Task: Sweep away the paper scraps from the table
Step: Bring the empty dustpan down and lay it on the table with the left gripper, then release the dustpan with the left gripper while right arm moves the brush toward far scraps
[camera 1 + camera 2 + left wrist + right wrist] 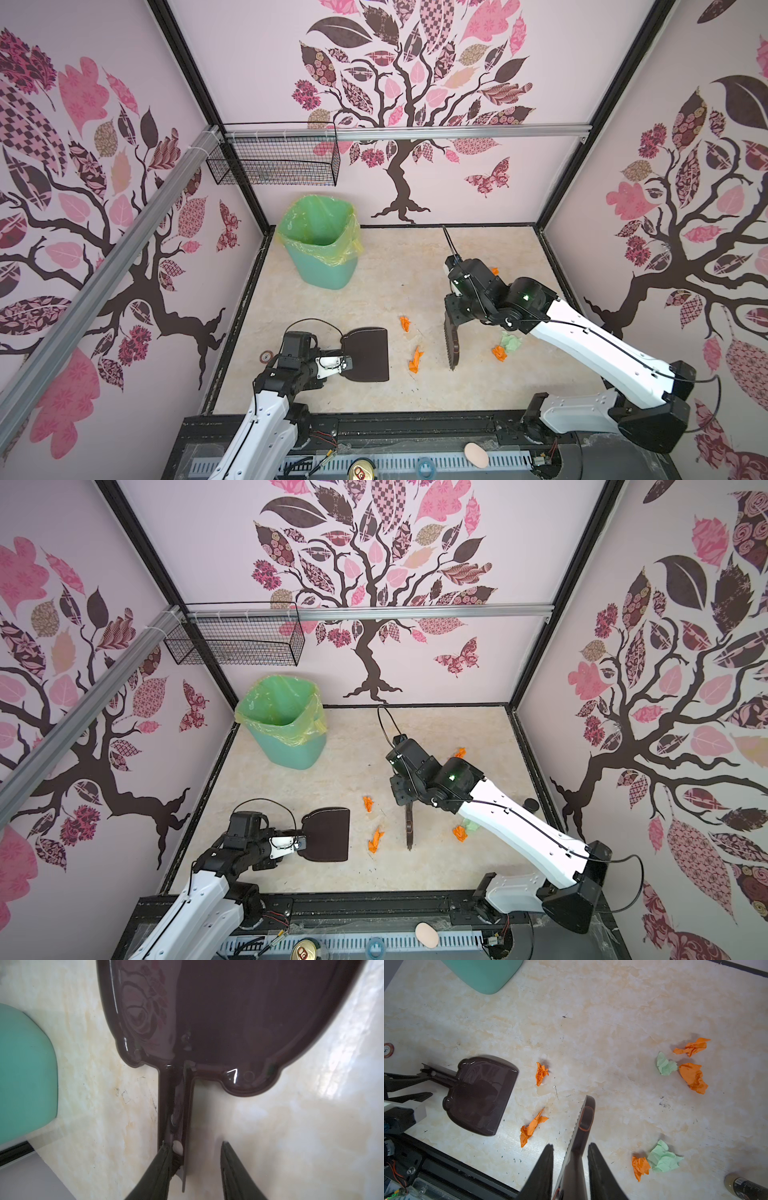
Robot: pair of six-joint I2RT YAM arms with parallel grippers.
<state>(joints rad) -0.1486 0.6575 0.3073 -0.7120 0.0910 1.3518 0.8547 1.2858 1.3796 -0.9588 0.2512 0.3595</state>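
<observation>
In a top view: two paper scraps (415, 359) lie on the worktop (374, 274) between dustpan (368, 353) and brush (452, 345); the others lie beyond the brush.

Left wrist view: left claw (195, 1144) stands apart. Unheld, the dustpan may slide under pushed scraps.

Right wrist view: right claw (571, 1145) clamps the brush. One stroke may miss the scraps beyond it.

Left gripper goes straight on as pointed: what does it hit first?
The dustpan: its handle already lies inside the open jaws of the left gripper, so the pan's rear rim likely comes first.
</observation>
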